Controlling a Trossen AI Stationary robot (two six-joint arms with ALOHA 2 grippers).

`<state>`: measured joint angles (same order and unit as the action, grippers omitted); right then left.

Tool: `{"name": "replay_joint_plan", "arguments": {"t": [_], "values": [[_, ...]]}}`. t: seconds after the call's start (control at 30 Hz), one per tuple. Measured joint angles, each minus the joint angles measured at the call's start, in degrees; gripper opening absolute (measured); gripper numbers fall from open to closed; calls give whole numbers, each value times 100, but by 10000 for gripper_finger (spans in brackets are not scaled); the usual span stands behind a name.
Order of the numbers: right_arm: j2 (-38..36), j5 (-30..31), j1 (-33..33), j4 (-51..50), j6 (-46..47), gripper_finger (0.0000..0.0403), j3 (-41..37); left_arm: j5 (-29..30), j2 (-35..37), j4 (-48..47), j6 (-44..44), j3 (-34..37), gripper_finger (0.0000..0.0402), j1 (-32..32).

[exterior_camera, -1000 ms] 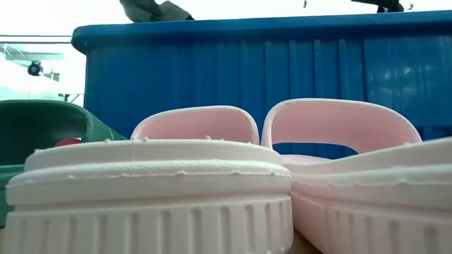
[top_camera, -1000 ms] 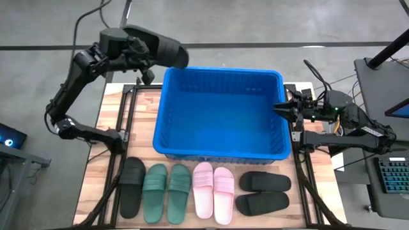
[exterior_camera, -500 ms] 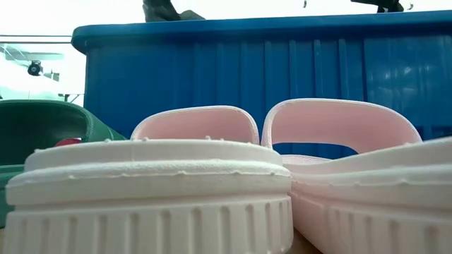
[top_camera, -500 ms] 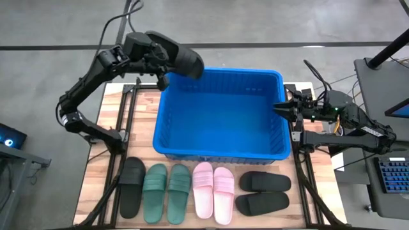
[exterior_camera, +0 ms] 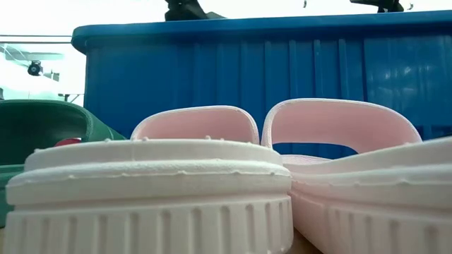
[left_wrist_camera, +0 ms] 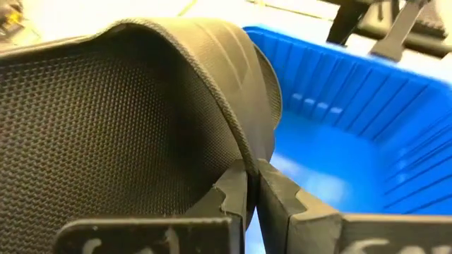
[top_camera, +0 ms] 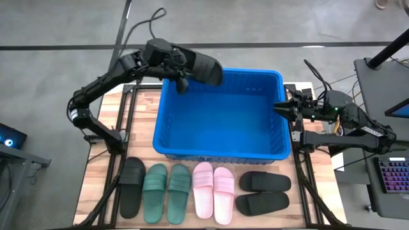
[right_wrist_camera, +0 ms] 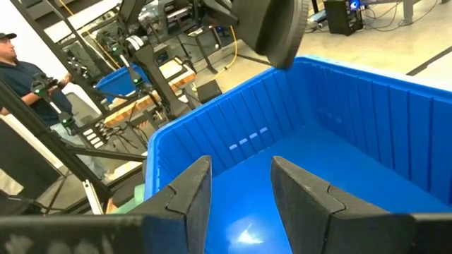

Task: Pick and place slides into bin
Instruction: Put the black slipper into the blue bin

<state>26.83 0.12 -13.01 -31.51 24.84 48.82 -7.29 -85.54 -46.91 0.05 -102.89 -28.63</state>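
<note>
Above the blue bin's [top_camera: 220, 150] upper-left corner the left hand [top_camera: 183, 83] grips a black slide [top_camera: 203, 67], while the right hand [top_camera: 279, 108] waits open at the right rim, seven slides lining the surface [top_camera: 102, 134] below

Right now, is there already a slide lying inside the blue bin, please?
No, the bin floor shows bare blue; the left tool holds a black slide above its rim.
</note>
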Motion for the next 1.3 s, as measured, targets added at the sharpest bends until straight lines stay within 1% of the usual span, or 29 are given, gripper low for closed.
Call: {"name": "replay_joint_plan", "arguments": {"t": [0.27,0.47,0.83,0.93,1.0,1.1,1.3], "values": [[0,0,-1,0,22,139,0,-7,-441,421,-1388,17,0,484],[0,0,-1,-2,17,139,0,75,-708,911,-2529,72,0,639],[0,0,0,-7,0,139,-19,564,-1130,845,-3080,344,0,650],[-2,0,-1,-7,0,139,-25,757,-1136,936,-3451,597,0,658],[-2,0,-1,-15,-1,139,-31,772,-1136,1163,-3656,817,0,668],[-2,0,1,-23,-55,139,-32,789,-1118,1512,-3753,1123,0,671],[-2,0,1,-24,-150,139,-33,814,-1103,1855,-4012,1635,0,654]]}}
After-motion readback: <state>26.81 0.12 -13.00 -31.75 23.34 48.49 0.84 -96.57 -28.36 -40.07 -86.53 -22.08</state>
